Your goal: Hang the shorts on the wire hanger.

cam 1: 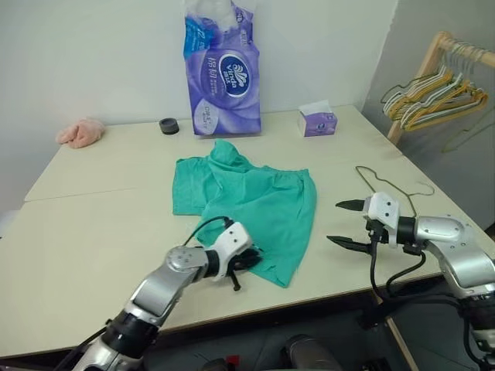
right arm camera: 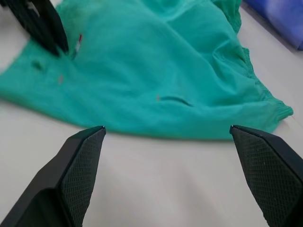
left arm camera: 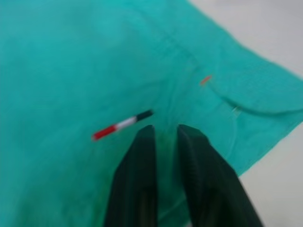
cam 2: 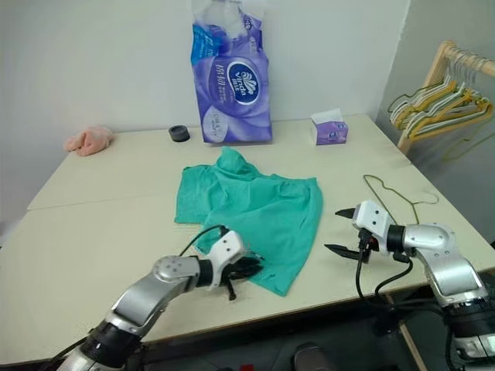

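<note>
Shorts (cam 1: 255, 205): one, teal-green, spread crumpled at the table's (cam 1: 93, 232) middle.
Wire hanger (cam 1: 390, 185): one, thin, flat on the table to the right of the shorts, apart from them.
Left gripper (cam 1: 249, 261): fingers pressed together on the shorts' near hem.
Right gripper (cam 1: 346, 223): fingers spread wide, empty, between shorts and hanger.
Tissue items: one purple pack (cam 1: 223, 73), one small box (cam 1: 318, 121).
Pink cloth (cam 1: 80, 132): one, far left corner.
Hanger rack (cam 1: 441, 85): one, several hangers.

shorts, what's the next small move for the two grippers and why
Probably lift the left gripper a little to raise the near edge of the shorts: its fingers look pinched shut on the fabric there. The right gripper hovers open beside the shorts, above the table, so it could then take their right edge.
</note>
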### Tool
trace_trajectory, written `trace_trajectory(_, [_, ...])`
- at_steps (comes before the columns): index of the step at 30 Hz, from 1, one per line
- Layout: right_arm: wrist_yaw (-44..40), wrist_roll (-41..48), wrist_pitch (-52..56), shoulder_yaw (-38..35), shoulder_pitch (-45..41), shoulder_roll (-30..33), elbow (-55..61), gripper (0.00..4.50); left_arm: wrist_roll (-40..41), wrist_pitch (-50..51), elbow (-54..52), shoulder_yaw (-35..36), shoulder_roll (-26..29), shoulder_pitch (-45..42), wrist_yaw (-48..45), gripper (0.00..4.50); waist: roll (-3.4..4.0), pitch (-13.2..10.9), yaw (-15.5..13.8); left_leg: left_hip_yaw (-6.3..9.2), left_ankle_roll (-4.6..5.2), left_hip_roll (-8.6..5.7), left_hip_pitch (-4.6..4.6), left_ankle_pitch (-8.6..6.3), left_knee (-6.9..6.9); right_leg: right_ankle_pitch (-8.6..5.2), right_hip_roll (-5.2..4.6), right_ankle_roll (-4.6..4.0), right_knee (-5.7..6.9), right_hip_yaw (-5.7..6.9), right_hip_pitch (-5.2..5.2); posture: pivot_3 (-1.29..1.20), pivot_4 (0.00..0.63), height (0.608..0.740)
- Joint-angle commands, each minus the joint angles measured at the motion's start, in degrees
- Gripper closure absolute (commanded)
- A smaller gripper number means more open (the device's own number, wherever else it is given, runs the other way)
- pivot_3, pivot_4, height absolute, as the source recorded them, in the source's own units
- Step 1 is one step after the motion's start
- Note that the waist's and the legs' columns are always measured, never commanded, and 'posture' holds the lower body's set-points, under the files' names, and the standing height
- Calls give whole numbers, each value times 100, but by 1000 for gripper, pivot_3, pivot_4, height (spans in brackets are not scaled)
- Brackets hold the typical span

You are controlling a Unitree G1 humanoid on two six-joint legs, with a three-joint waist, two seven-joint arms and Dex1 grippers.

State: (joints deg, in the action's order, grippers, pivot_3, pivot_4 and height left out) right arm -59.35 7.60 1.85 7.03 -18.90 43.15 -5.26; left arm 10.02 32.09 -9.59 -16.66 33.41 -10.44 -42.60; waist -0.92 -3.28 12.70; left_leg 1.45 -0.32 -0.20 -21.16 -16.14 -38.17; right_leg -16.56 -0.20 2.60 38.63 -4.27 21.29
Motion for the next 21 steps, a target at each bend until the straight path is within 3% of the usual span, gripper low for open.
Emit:
trace_trajectory(1, [294, -840, -1126, 327, -620, -93, -962, 0, -5, -15, -90, 694, 309, 130, 158, 4470, -4, -8, 6, -4, 0, 0, 7, 0, 5, 0, -1, -1, 2, -3, -1, -219, 19, 740])
trace_trajectory(8, [409, -1456, -2497, 794, -1454, -484, -2327, 0, 23, -194, -12, 1423, 760, 412, 132, 4470, -3, -21, -17, -2, -1, 0, 10, 0, 14, 15, -32, -27, 11, -2, 0, -192, 15, 740])
trace_trajectory(21, [2468, -3541, -3834, 1968, -3163, -1696, -4882, 0, 651, -92, -546, 2619, 1020, 983, -87, 4470, -5, -24, -4, 7, -4, -3, 17, 2, 12, 19, -42, -34, 34, 0, 0, -164, 8, 740])
